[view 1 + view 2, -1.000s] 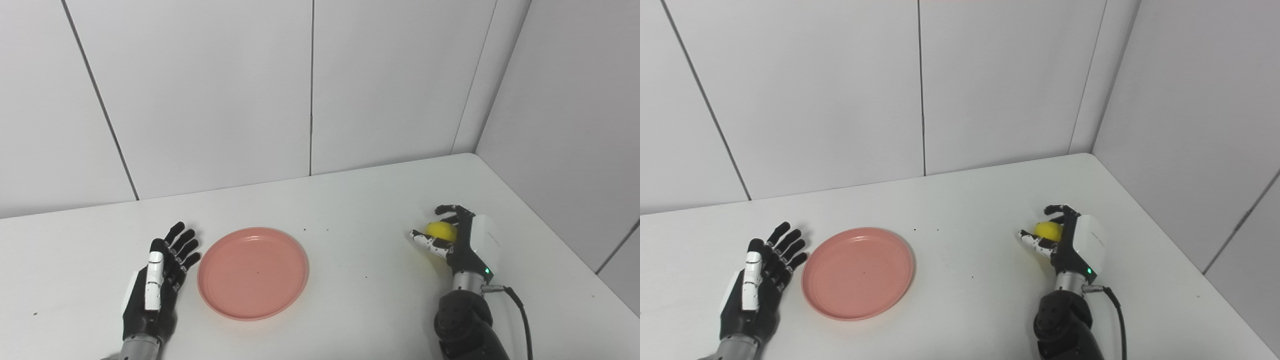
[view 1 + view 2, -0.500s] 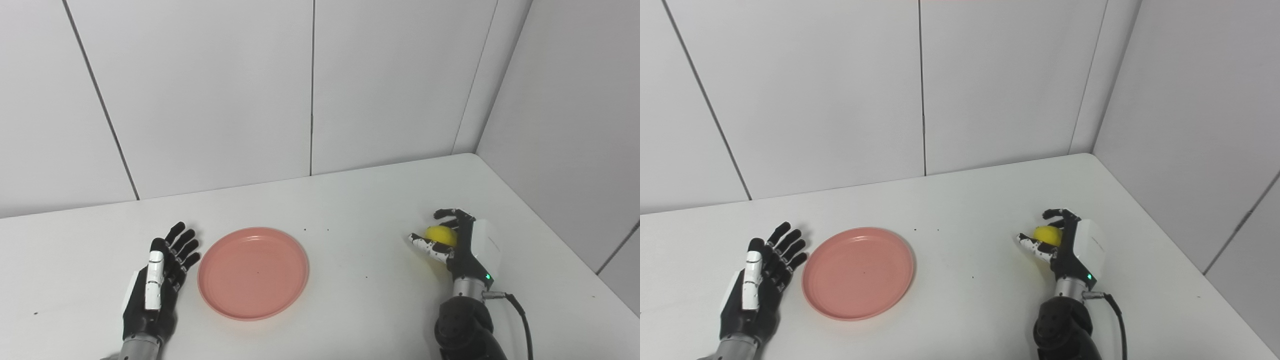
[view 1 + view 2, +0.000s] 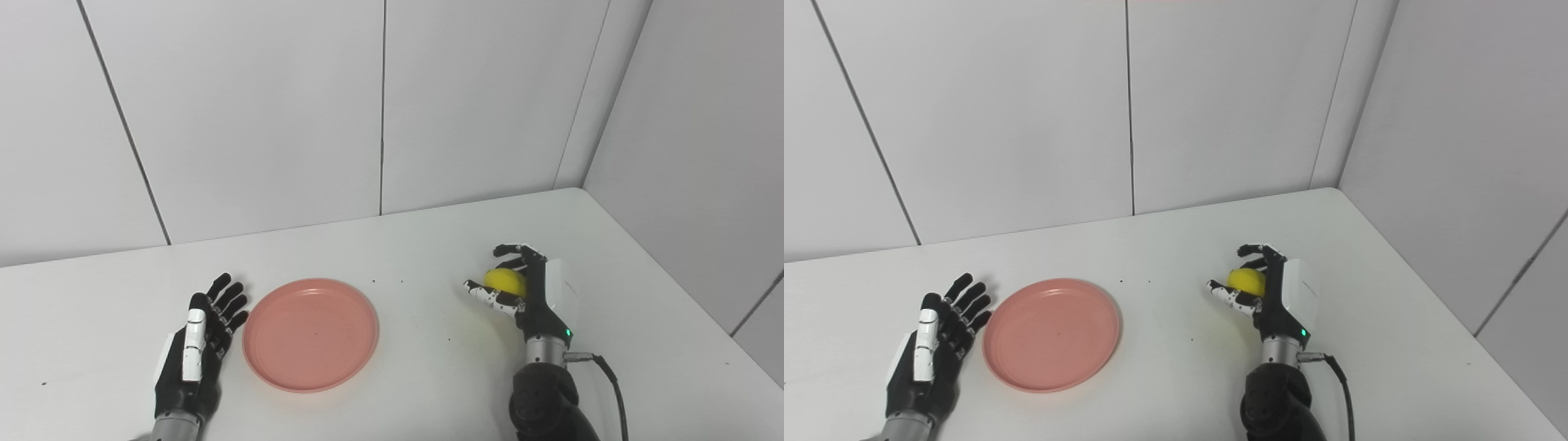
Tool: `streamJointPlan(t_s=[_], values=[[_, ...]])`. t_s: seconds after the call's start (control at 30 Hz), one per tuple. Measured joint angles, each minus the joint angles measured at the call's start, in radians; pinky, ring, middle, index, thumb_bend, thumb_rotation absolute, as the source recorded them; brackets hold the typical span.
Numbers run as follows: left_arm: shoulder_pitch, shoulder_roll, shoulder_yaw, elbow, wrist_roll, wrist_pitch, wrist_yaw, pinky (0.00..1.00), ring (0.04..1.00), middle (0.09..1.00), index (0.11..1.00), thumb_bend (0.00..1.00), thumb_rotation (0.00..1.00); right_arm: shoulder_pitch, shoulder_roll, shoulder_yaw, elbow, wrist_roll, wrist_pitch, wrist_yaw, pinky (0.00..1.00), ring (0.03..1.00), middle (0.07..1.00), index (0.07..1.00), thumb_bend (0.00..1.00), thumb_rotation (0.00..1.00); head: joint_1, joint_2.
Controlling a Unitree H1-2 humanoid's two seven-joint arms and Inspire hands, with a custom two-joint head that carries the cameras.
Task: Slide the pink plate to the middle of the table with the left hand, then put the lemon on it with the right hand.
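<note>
The pink plate (image 3: 310, 333) lies flat on the white table, left of its middle. My left hand (image 3: 195, 352) is open with fingers spread, lying just left of the plate's rim, close to it or touching it. My right hand (image 3: 531, 293) is shut on the yellow lemon (image 3: 506, 280) and holds it above the table, well to the right of the plate. The lemon also shows in the right eye view (image 3: 1247, 280), cupped between thumb and fingers.
The white table (image 3: 429, 245) meets grey wall panels at the back and right. A black cable (image 3: 612, 392) trails from my right wrist. Small dark specks dot the tabletop.
My right hand has moved left toward the plate with the lemon in it. My left hand has shifted very slightly; the plate has not moved.
</note>
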Motion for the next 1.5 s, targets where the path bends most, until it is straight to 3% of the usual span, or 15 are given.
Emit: streamJointPlan(t_s=[0.1, 0.2, 0.27, 0.33, 0.57, 0.6, 0.83, 0.97, 1.37, 1.5], values=[[0.002, -0.003, -0.006, -0.007, 0.005, 0.006, 0.010, 0.92, 0.916, 0.906, 0.892, 0.72, 1.00, -0.002, 0.012, 0.030, 0.000, 0.007, -0.025, 0.018, 0.25, 0.399, 0.502, 0.499, 0.52, 0.00, 0.020, 0.002], [0.010, -0.010, -0.019, -0.023, 0.017, 0.015, 0.021, 0.93, 0.918, 0.910, 0.896, 0.71, 1.00, -0.013, 0.021, 0.054, 0.003, 0.007, -0.033, 0.037, 0.29, 0.377, 0.470, 0.547, 0.51, 0.00, 0.045, 0.002], [0.017, -0.016, -0.027, -0.035, 0.024, 0.021, 0.030, 0.95, 0.927, 0.919, 0.908, 0.69, 1.00, -0.022, 0.021, 0.073, 0.011, 0.010, -0.057, 0.055, 0.33, 0.385, 0.472, 0.549, 0.51, 0.00, 0.078, 0.005], [0.020, -0.029, -0.028, -0.047, 0.025, 0.036, 0.043, 0.96, 0.935, 0.926, 0.919, 0.67, 1.00, -0.027, 0.021, 0.088, 0.014, 0.020, -0.084, 0.070, 0.32, 0.378, 0.467, 0.551, 0.51, 0.00, 0.164, 0.011], [0.028, -0.056, -0.051, -0.072, 0.068, 0.067, 0.087, 1.00, 0.952, 0.947, 0.943, 0.68, 1.00, -0.047, 0.020, 0.158, 0.017, 0.027, -0.135, 0.141, 0.36, 0.391, 0.475, 0.551, 0.51, 0.00, 0.256, 0.011], [0.028, -0.059, -0.053, -0.072, 0.073, 0.067, 0.089, 1.00, 0.960, 0.954, 0.950, 0.68, 1.00, -0.049, 0.020, 0.167, 0.016, 0.024, -0.136, 0.151, 0.31, 0.377, 0.471, 0.555, 0.51, 0.00, 0.276, 0.012], [0.028, -0.072, -0.061, -0.072, 0.093, 0.066, 0.113, 1.00, 0.959, 0.952, 0.949, 0.69, 1.00, -0.084, 0.039, 0.216, 0.006, 0.004, -0.137, 0.218, 0.30, 0.368, 0.467, 0.555, 0.51, 0.00, 0.308, 0.012], [0.028, -0.076, -0.064, -0.071, 0.105, 0.064, 0.123, 1.00, 0.955, 0.946, 0.944, 0.69, 1.00, -0.105, 0.040, 0.242, 0.020, -0.002, -0.150, 0.229, 0.25, 0.387, 0.499, 0.506, 0.51, 0.00, 0.324, 0.012], [0.020, -0.085, -0.080, -0.016, 0.148, -0.011, 0.153, 0.99, 0.953, 0.938, 0.934, 0.68, 1.00, -0.146, 0.051, 0.294, 0.087, -0.011, -0.201, 0.258, 0.24, 0.402, 0.511, 0.489, 0.51, 0.00, 0.387, 0.009], [0.018, -0.087, -0.087, 0.001, 0.180, -0.044, 0.172, 0.97, 0.954, 0.943, 0.940, 0.63, 1.00, -0.172, 0.058, 0.302, 0.115, -0.005, -0.205, 0.278, 0.26, 0.408, 0.508, 0.489, 0.51, 0.00, 0.402, 0.008]])
